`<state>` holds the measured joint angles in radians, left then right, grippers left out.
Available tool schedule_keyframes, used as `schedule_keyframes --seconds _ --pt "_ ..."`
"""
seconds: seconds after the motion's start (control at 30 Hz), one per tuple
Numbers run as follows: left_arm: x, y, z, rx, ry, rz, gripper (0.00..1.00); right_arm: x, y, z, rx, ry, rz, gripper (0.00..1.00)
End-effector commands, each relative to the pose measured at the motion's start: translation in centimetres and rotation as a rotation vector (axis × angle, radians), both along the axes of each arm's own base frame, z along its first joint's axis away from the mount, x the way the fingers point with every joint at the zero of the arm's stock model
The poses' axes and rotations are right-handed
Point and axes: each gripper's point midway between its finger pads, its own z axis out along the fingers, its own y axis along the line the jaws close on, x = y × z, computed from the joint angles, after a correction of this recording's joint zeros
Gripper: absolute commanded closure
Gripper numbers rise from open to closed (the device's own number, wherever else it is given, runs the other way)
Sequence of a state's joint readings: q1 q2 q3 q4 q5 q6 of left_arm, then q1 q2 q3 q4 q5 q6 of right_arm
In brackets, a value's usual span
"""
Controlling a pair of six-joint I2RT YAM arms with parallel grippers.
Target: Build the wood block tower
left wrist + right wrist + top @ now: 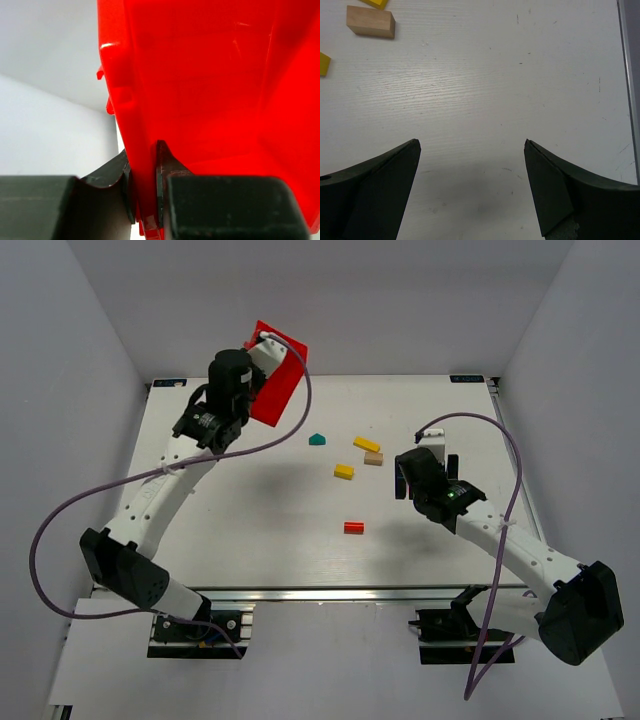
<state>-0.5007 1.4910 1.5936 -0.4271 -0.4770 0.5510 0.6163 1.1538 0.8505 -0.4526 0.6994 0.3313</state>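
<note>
1. Five loose blocks are the material for the wood block tower, and none is stacked yet. All lie flat on the table (250, 530), to the left of the right claw (402, 480).
2. Positions from the right claw:
   - The plain wood block (373, 459) is nearest, just ahead-left of the fingertips.
   - The long yellow block (367, 444) lies just beside the plain wood block on its far side. Contact between them cannot be confirmed.
   - The small yellow block (344, 472) is near, further left.
   - The red block (353, 527) sits apart from the others, back toward the arm bases.
   - The teal block (317, 439) is farthest away.
3. Expected handling: each piece should be light and rigid, with smooth faces. Grip force is unlikely to damage one, but a piece this small may twist or squirt out if pinched off-centre.
4. Recommended hold: close across two parallel flat sides at mid-length. The teal block has a peaked top, so take it by its flat side faces, not the slopes.
5. Right claw state: the jaws stand wide apart with nothing between them, over bare table.
6. Left claw (145, 187) state: it is clamped on the wall of the red bin (280, 390). The bin is tilted, on the far side of the blocks and well apart from the right claw.
7. Caution: a stack of pieces this light will probably shift at a slight nudge, so release each one squarely.
</note>
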Motion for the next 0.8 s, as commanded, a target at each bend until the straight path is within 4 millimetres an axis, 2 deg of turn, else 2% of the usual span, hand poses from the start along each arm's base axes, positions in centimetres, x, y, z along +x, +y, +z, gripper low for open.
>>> schedule_keyframes --seconds 0.0,0.03,0.13,0.17,0.2,0.23,0.27,0.3,0.33,0.43,0.5,0.53,0.6,0.77 --pt "1.3 1.1 -9.6 -0.070 0.276 0.007 1.00 1.2 1.1 2.0 0.039 -0.046 0.031 0.11" --pt "2.0 3.1 -10.0 -0.097 0.283 0.043 1.00 1.3 1.3 1.8 0.043 -0.041 0.040 0.11" --pt "2.8 4.8 -12.4 -0.172 0.325 0.041 1.00 1.5 1.4 1.7 0.035 -0.030 0.046 0.11" --pt "3.4 6.7 -13.7 -0.188 0.351 0.084 1.00 1.6 1.4 1.7 0.034 -0.028 0.046 0.11" --pt "3.8 7.3 -14.5 -0.213 0.368 0.093 1.00 1.7 1.5 1.6 0.033 -0.027 0.051 0.11" --pt "4.2 9.0 -15.3 -0.229 0.389 0.129 1.00 1.8 1.8 1.3 0.039 -0.012 0.067 0.11" --pt "4.5 9.8 -16.3 -0.238 0.414 0.145 1.00 1.9 2.1 1.2 0.047 -0.005 0.080 0.11" --pt "5.2 10.7 -18.1 -0.249 0.449 0.175 1.00 2.1 2.5 1.1 0.057 -0.003 0.095 0.11" --pt "5.4 12.2 -18.9 -0.263 0.475 0.213 1.00 2.0 3.4 0.5 0.065 0.030 0.152 0.11" --pt "6.1 14.3 -21.3 -0.300 0.552 0.255 1.00 1.5 5.2 -0.6 0.080 0.089 0.273 0.11" --pt "6.5 14.3 -21.6 -0.329 0.556 0.257 1.00 1.3 6.1 -0.9 0.092 0.097 0.332 0.11" --pt "6.6 16.3 -21.4 -0.346 0.549 0.303 0.97 1.1 6.5 -1.2 0.100 0.107 0.360 0.11" --pt "6.6 16.6 -21.5 -0.378 0.559 0.307 0.91 1.1 6.7 -1.3 0.104 0.103 0.374 0.11" --pt "6.2 18.2 -24.1 -0.394 0.622 0.379 0.71 1.0 6.8 -1.3 0.104 0.104 0.385 0.11"
